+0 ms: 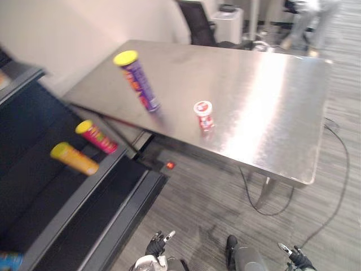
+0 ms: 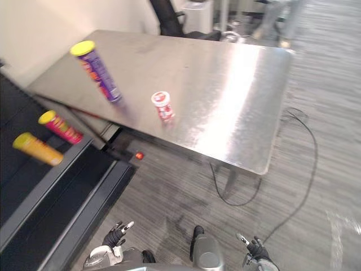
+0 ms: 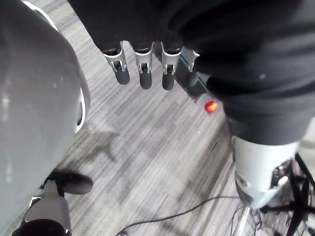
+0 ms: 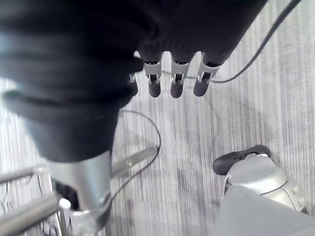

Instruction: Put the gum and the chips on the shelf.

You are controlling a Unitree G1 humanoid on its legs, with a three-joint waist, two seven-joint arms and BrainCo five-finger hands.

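Observation:
A tall purple chips can (image 1: 138, 79) with a yellow lid stands near the left edge of the steel table (image 1: 265, 96). The small red and white gum tub (image 1: 203, 116) stands to its right, close to the table's front edge. The dark shelf (image 1: 84, 192) runs along the left, lower than the table. Both hands hang low over the floor, far from the table: my left hand (image 1: 158, 244) and my right hand (image 1: 296, 257). The left fingers (image 3: 142, 69) and the right fingers (image 4: 172, 78) are straight and hold nothing.
A red can (image 1: 96, 136) and an orange can (image 1: 73, 158), both with yellow lids, stand on the shelf. A small red ball-like object lies on the floor under the table. A black office chair (image 1: 197, 22), a white bin (image 1: 228, 22) and a person (image 1: 307, 17) are beyond the table.

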